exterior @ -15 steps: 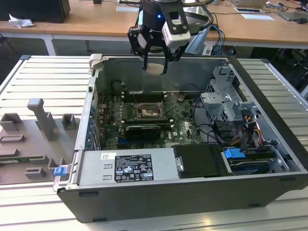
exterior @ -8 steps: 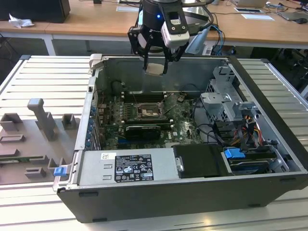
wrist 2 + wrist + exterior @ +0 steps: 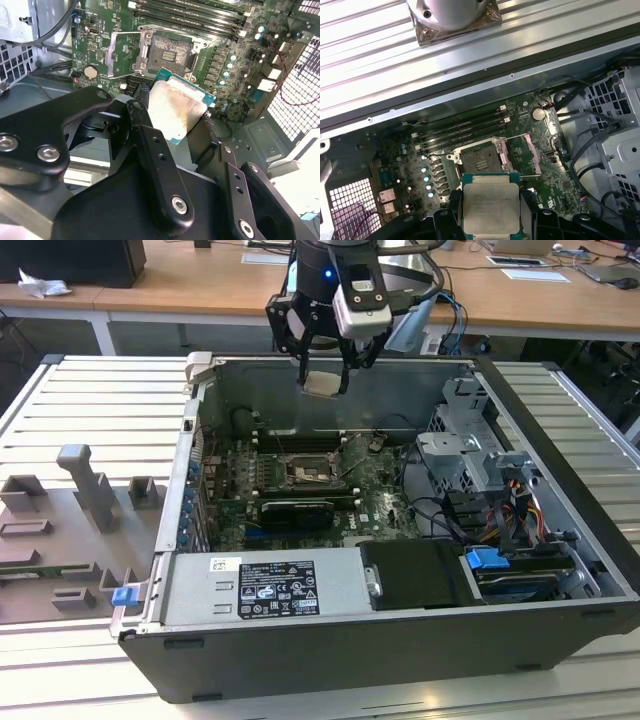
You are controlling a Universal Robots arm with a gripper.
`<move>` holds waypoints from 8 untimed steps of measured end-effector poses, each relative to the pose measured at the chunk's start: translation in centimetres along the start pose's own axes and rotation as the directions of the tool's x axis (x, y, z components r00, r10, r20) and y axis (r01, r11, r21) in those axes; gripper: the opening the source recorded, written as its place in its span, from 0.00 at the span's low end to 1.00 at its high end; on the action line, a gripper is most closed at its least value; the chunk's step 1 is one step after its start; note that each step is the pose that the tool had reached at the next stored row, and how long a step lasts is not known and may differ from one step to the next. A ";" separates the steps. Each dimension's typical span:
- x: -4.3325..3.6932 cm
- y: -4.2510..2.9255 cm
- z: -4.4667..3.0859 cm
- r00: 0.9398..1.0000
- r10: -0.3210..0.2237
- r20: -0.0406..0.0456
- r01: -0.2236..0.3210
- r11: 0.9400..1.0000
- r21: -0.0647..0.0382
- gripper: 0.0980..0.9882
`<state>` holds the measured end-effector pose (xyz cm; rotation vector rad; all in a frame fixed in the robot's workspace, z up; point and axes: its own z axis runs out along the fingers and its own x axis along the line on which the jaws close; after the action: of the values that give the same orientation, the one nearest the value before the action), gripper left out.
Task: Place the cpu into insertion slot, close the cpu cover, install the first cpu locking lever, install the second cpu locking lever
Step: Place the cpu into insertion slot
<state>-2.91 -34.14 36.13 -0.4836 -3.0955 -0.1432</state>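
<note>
One cpu (image 3: 322, 383) hangs clamped between the jaws above the open computer case (image 3: 300, 660), well apart from the insertion slot (image 3: 305, 472), whose cpu cover (image 3: 122, 55) stands flipped open. My worry: a slight skew or offset in descent could catch a corner on the socket rim.

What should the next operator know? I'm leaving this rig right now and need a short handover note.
End effector: shut on the chip, gripping it by its edges.
Chip: held in the air over the open computer case, well apart from the socket.
Socket: empty, with its dark centre exposed.
Cover: swung open and lying beside the socket.
Done: the chip is picked up and brought over the case.
Left: seating the chip, closing the cover, and both locking steps.
</note>
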 end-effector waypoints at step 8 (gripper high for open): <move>0.00 0.00 0.00 0.999 0.032 0.003 -0.032 0.999 -0.001 0.50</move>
<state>-2.91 -34.14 36.13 -0.5336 -3.0887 -0.1435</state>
